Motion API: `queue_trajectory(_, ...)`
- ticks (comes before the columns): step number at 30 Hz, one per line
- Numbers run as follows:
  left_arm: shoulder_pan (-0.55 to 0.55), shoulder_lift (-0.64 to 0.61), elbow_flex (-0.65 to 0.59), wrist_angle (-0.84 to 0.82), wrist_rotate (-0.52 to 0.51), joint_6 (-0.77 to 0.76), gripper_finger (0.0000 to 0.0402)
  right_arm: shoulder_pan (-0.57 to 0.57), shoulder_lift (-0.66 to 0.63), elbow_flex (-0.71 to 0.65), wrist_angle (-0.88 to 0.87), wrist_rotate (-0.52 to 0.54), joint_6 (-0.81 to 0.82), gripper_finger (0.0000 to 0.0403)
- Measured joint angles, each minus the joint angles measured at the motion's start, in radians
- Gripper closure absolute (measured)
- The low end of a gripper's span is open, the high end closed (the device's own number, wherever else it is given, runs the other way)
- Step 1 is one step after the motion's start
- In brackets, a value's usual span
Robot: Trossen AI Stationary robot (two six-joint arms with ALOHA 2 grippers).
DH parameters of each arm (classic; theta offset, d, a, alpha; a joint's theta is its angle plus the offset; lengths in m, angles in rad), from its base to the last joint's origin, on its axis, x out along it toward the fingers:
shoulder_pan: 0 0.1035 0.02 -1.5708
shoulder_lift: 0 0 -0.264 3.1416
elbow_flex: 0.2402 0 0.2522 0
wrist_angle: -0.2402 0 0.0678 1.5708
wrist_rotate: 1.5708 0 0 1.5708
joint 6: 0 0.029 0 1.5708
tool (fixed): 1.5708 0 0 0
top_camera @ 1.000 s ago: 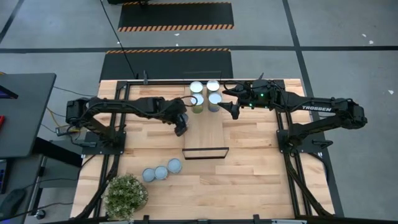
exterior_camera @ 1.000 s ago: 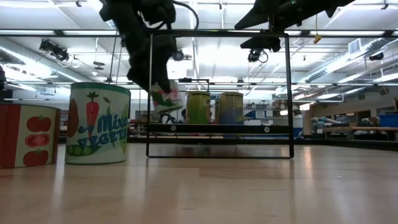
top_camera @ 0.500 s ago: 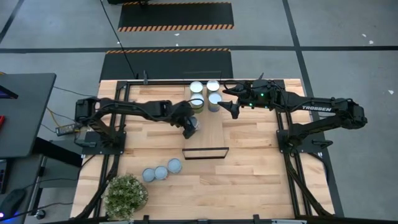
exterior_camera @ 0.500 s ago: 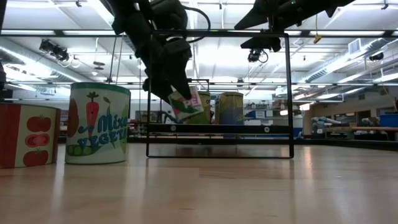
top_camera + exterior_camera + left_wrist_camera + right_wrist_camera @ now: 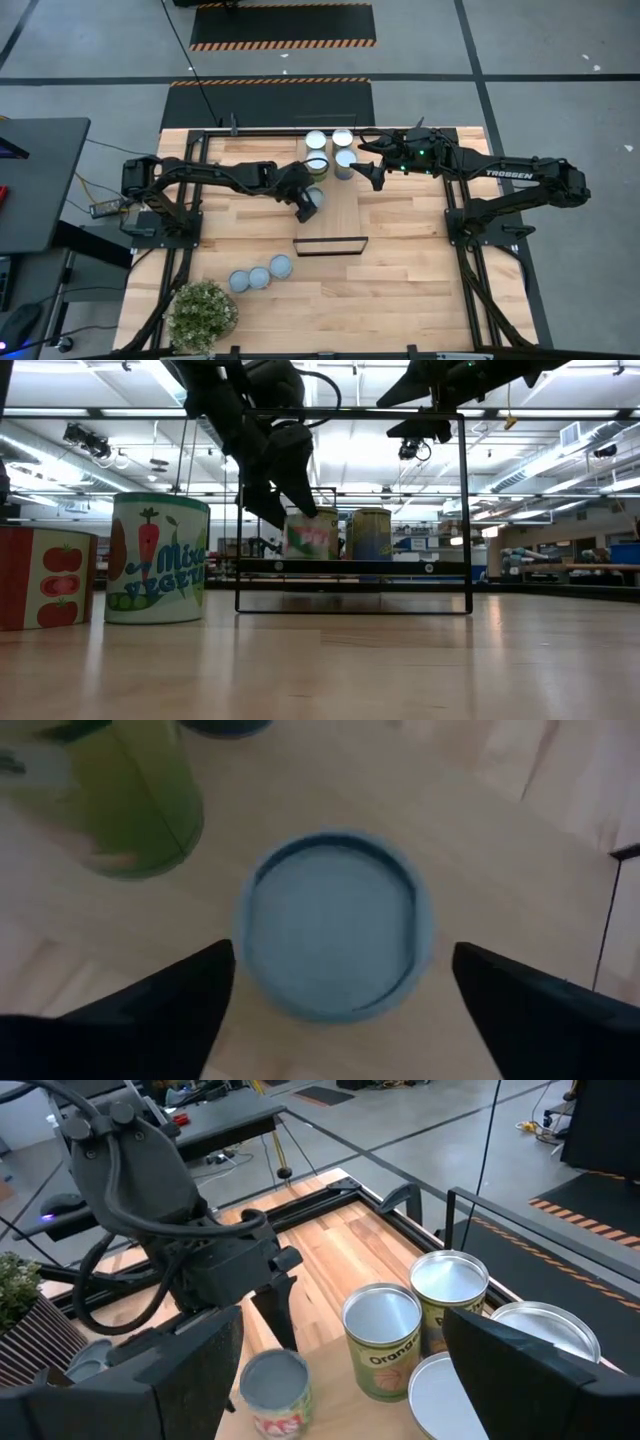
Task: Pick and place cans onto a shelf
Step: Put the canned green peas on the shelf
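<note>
Standing a can [image 5: 313,200] on the shelf [image 5: 340,215] at 9 o'clock — left end effector [image 5: 335,985] fingers apart, straddling it. Next: lifting clear w/o tipping it. Right end effector [image 5: 372,165] waiting open.

The shelf [image 5: 332,205] carries five cans [image 5: 331,155]; the table [image 5: 400,270] carries three [image 5: 259,276].

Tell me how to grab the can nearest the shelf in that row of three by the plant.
Take the end can by its round side wall, coming straight down from above: it stands upright, top up. Set the fingers across the row, since its neighbour sits close on one side. The left pincer, open over the shelf, is nearer.
</note>
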Motion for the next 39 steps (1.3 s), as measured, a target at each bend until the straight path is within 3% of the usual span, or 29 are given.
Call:
queue_trajectory(7,0.021,0.0,0.0,-0.008,-0.001,-0.054,0.0009,0.0,0.0,0.0,-0.001,-0.001,0.0,0.0053)
queue_trajectory(17,-0.005,-0.002,0.06,-0.132,-0.005,0.285,0.0008,0.001,0.0,0.0,-0.01,-0.006,0.01,0.0053)
queue_trajectory(21,-0.005,-0.002,0.048,-0.185,-0.102,0.345,0.0008,0.001,0.0,0.0,-0.01,-0.006,0.01,0.0053)
queue_trajectory(26,-0.003,-0.001,0.032,-0.188,-0.225,0.26,0.0008,0.001,0.0,0.0,-0.01,-0.006,0.01,0.0053)
queue_trajectory(39,-0.01,0.077,0.031,-0.11,-0.27,-0.157,0.0013,0.001,0.0,0.0,-0.008,-0.004,0.01,0.0053)
